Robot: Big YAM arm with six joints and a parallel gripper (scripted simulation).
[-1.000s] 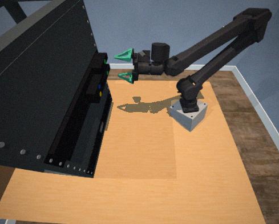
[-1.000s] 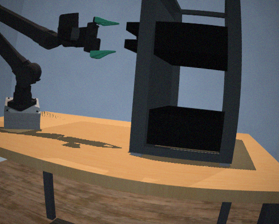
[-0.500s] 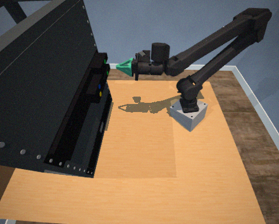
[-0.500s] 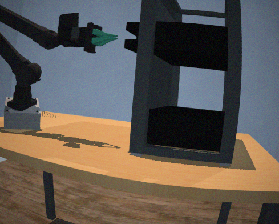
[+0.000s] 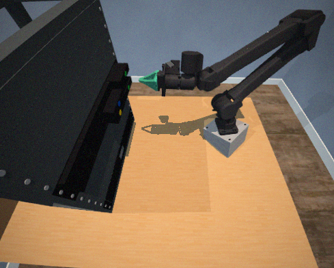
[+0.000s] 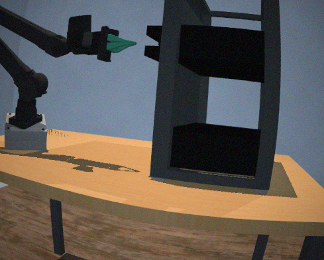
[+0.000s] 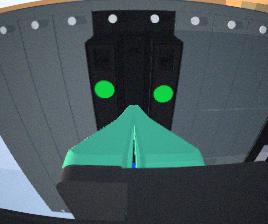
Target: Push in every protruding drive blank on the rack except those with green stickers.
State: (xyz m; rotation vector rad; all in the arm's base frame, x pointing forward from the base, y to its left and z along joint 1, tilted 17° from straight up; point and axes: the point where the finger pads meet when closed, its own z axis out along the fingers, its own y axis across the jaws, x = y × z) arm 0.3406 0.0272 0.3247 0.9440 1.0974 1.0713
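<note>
Now the gripper (image 6: 129,42) is pinched fully closed on nothing, its green fingers forming one wedge, probably so it can act as a blunt pusher. At about 3 o'clock from the tip in the exterior view, just apart from it, drive blanks (image 6: 153,41) jut from the rack (image 6: 169,99), which stands loose on the worktop (image 6: 128,192). Both blanks straight ahead carry green stickers (image 7: 105,90), so they likely stay untouched.

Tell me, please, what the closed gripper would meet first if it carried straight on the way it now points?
Most likely the protruding drive blanks near the top of the rack. The gripper, shut on nothing, points at them across a small gap. The wrist view shows green stickers there; which blank exactly is unclear.
</note>
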